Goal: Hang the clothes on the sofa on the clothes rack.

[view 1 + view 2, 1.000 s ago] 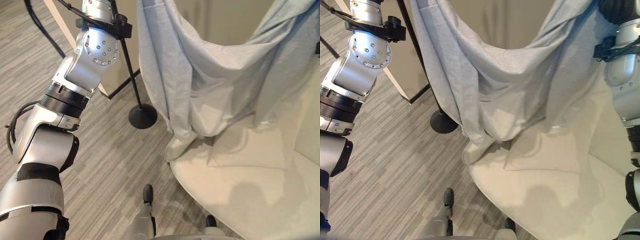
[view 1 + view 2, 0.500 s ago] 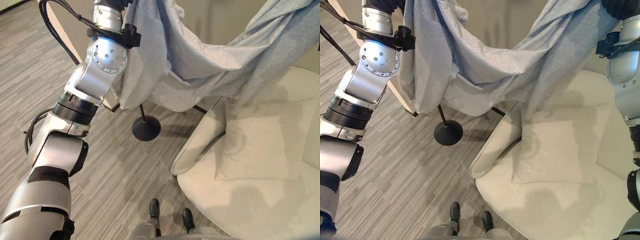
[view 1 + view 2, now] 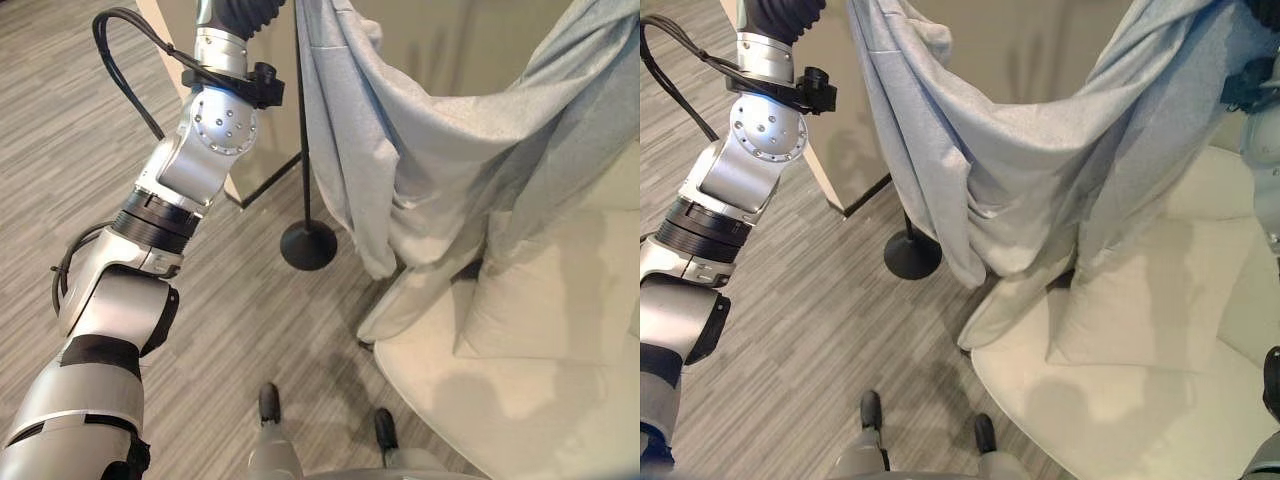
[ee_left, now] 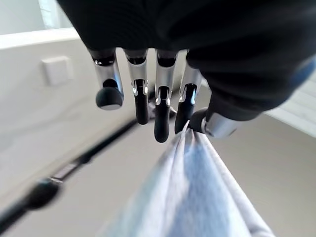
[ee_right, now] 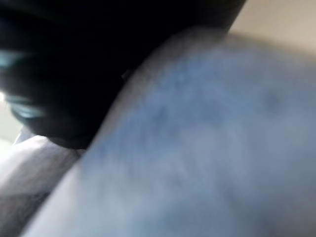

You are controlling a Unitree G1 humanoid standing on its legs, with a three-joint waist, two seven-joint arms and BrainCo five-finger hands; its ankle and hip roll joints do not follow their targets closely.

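Note:
A light grey-blue garment [image 3: 440, 150] hangs stretched between my two raised arms and sags in the middle above the front edge of the cream sofa [image 3: 500, 400]. My left hand [image 4: 163, 116] is shut on one upper corner of the garment [image 4: 192, 197], pinched between thumb and fingers. That side hangs just right of the clothes rack's black pole [image 3: 300, 110], which stands on a round base [image 3: 308, 245]. My right hand [image 5: 59, 74] presses close against the cloth [image 5: 207, 148]. The garment's other end rises to the upper right.
A pale cushion [image 3: 545, 300] lies on the sofa under the garment's hem. A wood-edged panel [image 3: 825, 180] leans behind my left arm [image 3: 205, 140]. A black bar [image 4: 74, 163] runs past the left hand. Grey wood floor [image 3: 90, 150] lies open to the left.
The camera has shifted. The garment's left side, bunched by my left arm half a second ago, now hangs straight down beside the pole. Its hem sits lower over the sofa's edge.

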